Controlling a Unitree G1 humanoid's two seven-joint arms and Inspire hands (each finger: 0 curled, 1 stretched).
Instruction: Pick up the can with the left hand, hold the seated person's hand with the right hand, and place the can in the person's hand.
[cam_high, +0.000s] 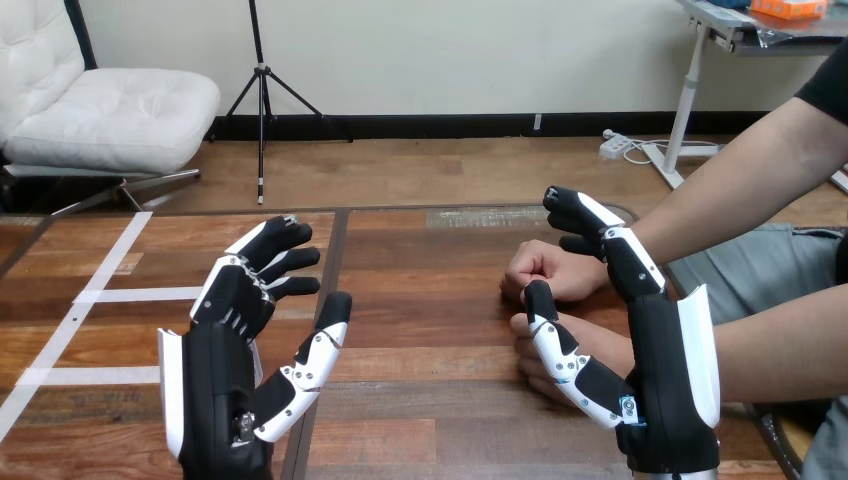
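My left hand (245, 345) is raised over the left half of the wooden table (430, 300), palm turned inward, open with relaxed fingers and nothing in it. My right hand (655, 350) is raised at the right, also open, its fingers pointing up and its thumb spread to the left. Behind it the person's two hands rest on the table as loose fists: the farther hand (545, 270) and the nearer hand (535, 352), which my right thumb partly covers. I cannot tell whether my right hand touches the person's forearms (720, 200).
White tape strips (110, 295) cross the table's left part. A dark seam (335, 255) runs down the tabletop between my hands. A pale patch (485, 216) lies at the far edge. The person's arms come in from the right side.
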